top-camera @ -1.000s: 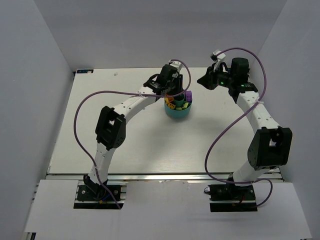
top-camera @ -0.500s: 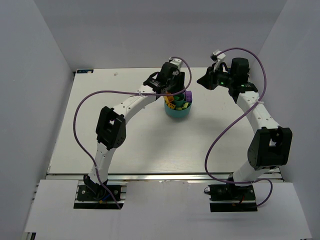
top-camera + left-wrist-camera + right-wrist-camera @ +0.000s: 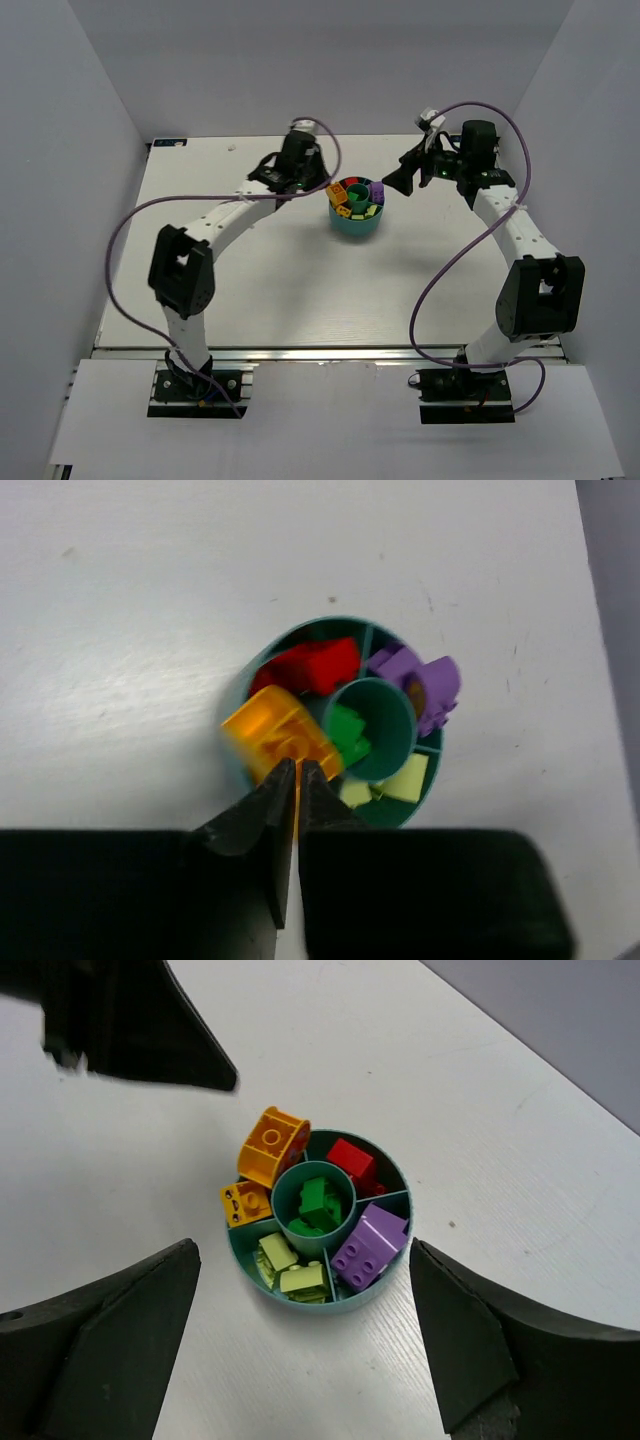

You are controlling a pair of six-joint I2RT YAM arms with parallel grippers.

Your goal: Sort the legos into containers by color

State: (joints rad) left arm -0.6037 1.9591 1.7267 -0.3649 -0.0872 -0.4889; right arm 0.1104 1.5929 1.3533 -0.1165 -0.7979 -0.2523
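The round teal dish (image 3: 355,228) stands at the back middle of the table, its containers holding the legos. In the right wrist view, two orange bricks (image 3: 272,1145) fill one wedge, the larger one tilted up over the rim. Red (image 3: 350,1163), purple (image 3: 370,1247) and lime (image 3: 290,1265) bricks lie in other wedges, and dark green ones (image 3: 315,1205) in the centre well. My left gripper (image 3: 298,765) is shut and empty, its tips just short of the orange brick (image 3: 275,735). My right gripper (image 3: 302,1250) hangs wide open to the right of the dish (image 3: 320,1303), holding nothing.
White walls close in the table at the left, back and right. Purple cables (image 3: 200,190) loop over both arms. A small label (image 3: 170,142) lies at the back left corner. My left gripper (image 3: 318,188) is left of the dish, my right gripper (image 3: 400,182) right of it.
My left gripper has drawn back to the left from above the dish and closed. My right gripper has opened wide.
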